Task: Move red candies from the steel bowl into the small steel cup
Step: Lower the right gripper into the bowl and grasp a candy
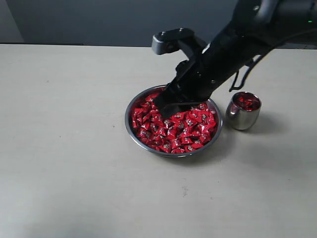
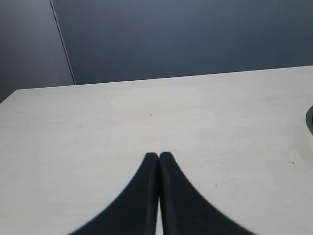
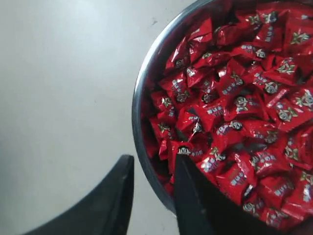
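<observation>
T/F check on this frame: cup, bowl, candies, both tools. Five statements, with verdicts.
1. The small rounded steel cup is empty. False: shiny red-wrapped candies show inside it.
2. The left tool is shut, over bare pale table. True.
3. The right tool is above the wide shallow steel bowl, jaws apart. True.
4. The cup stands inside the bowl. False: it stands on the table beside the bowl.
5. The bowl is nearly empty. False: red candies fill it.
</observation>
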`<state>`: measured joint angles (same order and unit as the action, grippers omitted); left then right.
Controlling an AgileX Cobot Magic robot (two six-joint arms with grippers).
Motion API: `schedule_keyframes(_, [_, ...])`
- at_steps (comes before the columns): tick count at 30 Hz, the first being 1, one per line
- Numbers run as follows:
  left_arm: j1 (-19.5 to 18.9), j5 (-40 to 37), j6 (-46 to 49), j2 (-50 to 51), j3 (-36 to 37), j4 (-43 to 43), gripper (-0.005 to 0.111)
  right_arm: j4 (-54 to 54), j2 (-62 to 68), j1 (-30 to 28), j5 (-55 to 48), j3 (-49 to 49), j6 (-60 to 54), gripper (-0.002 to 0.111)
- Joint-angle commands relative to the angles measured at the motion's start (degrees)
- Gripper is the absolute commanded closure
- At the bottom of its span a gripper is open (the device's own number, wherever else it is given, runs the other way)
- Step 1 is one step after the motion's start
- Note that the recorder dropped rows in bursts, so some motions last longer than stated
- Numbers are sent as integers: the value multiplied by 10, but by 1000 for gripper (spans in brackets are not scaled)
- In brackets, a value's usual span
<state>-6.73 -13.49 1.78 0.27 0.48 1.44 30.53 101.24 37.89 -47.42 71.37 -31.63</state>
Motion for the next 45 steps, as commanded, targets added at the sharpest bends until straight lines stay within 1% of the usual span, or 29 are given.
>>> schedule_keyframes(1, [-1,3,-1,-3,-5,1,106,-55,65,16,-27,65,32,79])
schedule_keyframes(4, [-1,3,-1,-3,-5,1,106,-72,109,16,-43,106,57,79])
schedule_keyframes(8, [-1,3,-1,-3,-5,1,106,-120,158,16,-65,161,124,79])
schedule_keyframes(14, [-1,3,-1,-3,-5,1,106,-152,213,16,-77,231,172,79])
schedule_keyframes(16, [-1,3,-1,-3,-5,1,106,-144,230,16,-89,251,173,74])
schedule_keyframes(17, [-1,3,-1,-3,-5,1,106,-136,240,16,-99,261,173,67])
schedule_keyframes(20, [-1,3,-1,-3,-5,1,106,-137,259,16,-122,279,173,53])
schedule_keyframes(21, [-1,3,-1,-3,-5,1,106,-139,263,16,-125,283,173,52])
schedule_keyframes(25, [-1,3,-1,-3,-5,1,106,-171,276,16,-122,284,216,58])
schedule_keyframes(28, [-1,3,-1,-3,-5,1,106,-170,281,16,-122,284,216,62])
schedule_keyframes(30, [-1,3,-1,-3,-5,1,106,-170,282,16,-118,284,216,67])
schedule_keyframes(32, [-1,3,-1,-3,-5,1,106,-157,282,16,-108,284,216,77])
schedule_keyframes(36, [-1,3,-1,-3,-5,1,106,-136,278,16,-105,284,210,108])
schedule_keyframes(39, [-1,3,-1,-3,-5,1,106,-141,262,15,-103,284,210,108])
schedule_keyframes(42, [-1,3,-1,-3,-5,1,106,-177,232,14,-106,284,211,108])
schedule_keyframes(45, [-1,3,-1,-3,-5,1,106,-180,200,-16,-123,284,211,108])
